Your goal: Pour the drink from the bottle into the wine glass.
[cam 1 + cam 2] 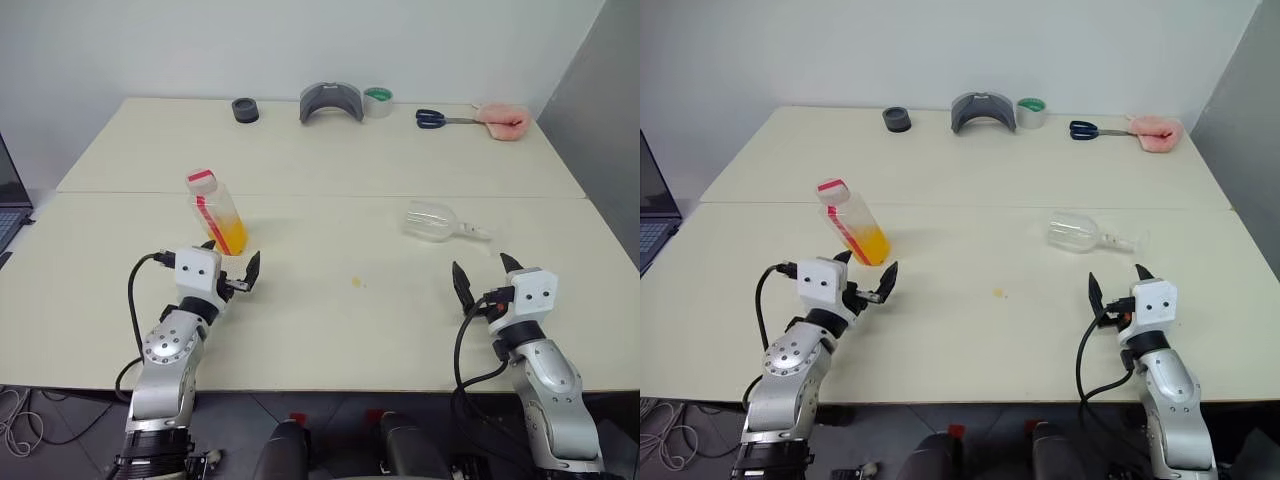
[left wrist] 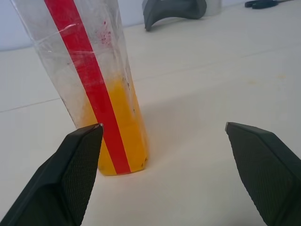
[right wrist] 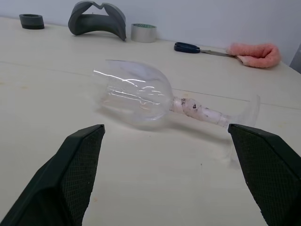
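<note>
The clear bottle (image 1: pixel 218 212) is showing a red stripe, a red-and-white cap and orange-yellow drink (image 1: pixel 231 236). The wine glass (image 1: pixel 436 222) is looking colourless on the cream table (image 1: pixel 330 170), and the scissors (image 1: pixel 433 119) are showing blue handles beside a pink cloth (image 1: pixel 503 121).

A plain test room or lab: two bare cream tables (image 1: pixel 330 330) pushed together against a blank white wall (image 1: pixel 200 40). Far beyond both claws lie workshop oddments (a grey tape roll (image 1: pixel 378 101), blue-handled scissors (image 1: pixel 440 119), a black ring (image 1: pixel 245 110)); a laptop's edge (image 1: pixel 10 200) sits left of the left claw (image 1: pixel 232 268).
</note>
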Robot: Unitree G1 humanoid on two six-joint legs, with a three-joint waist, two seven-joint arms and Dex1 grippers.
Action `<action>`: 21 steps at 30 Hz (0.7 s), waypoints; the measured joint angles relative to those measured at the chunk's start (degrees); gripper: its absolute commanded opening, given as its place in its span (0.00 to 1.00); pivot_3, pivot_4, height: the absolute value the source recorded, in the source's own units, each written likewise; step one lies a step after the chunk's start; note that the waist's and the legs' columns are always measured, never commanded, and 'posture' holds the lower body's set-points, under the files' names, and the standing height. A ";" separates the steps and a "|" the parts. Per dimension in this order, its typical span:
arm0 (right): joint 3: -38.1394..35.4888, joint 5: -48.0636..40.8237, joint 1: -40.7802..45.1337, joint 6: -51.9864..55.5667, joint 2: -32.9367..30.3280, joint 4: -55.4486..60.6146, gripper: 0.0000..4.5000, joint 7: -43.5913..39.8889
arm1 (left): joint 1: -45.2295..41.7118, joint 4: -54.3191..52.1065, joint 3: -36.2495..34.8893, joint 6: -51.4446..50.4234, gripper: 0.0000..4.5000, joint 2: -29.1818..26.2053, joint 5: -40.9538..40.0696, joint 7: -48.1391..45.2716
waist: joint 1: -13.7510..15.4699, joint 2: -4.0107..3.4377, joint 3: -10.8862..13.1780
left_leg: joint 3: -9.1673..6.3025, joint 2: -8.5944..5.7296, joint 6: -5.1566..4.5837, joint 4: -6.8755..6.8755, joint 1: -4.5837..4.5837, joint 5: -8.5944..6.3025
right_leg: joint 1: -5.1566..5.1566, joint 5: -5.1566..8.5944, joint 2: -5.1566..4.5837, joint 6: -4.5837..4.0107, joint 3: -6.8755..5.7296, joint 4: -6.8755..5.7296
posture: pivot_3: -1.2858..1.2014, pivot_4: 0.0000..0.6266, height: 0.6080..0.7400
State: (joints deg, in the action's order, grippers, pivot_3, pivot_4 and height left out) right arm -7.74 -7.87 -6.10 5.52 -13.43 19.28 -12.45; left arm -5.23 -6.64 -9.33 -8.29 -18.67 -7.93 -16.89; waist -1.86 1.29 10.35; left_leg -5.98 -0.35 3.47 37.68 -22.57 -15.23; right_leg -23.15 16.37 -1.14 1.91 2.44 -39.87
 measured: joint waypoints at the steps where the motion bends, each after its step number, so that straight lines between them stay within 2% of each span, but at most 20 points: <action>1: 0.00 0.00 0.00 0.00 0.00 0.00 1.00 0.00 | 0.00 0.00 0.00 0.00 0.99 0.00 0.00 0.00 | 0.00 0.00 0.00 | 0.00 0.00 0.00 0.00 0.00 0.00 | 0.00 0.00 0.00 0.00 0.00 0.00 | 0.52 0.24 1.00; 21: 0.14 0.04 0.14 -0.19 0.57 -1.69 1.00 -0.02 | 0.03 -0.01 -0.29 0.25 0.99 -0.34 -3.01 -3.89 | 0.00 0.00 0.00 | 0.00 0.00 0.00 0.00 0.00 0.00 | 0.00 0.00 0.00 0.00 0.00 0.00 | 0.52 0.24 1.00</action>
State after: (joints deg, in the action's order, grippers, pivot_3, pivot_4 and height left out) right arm -7.60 -7.83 -5.97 5.32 -12.85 17.59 -12.47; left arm -5.20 -6.66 -9.62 -8.04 -19.02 -10.94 -20.78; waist -1.86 1.29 10.35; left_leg -5.98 -0.34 3.47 37.68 -22.57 -15.23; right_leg -23.15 16.37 -1.14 1.91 2.44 -39.87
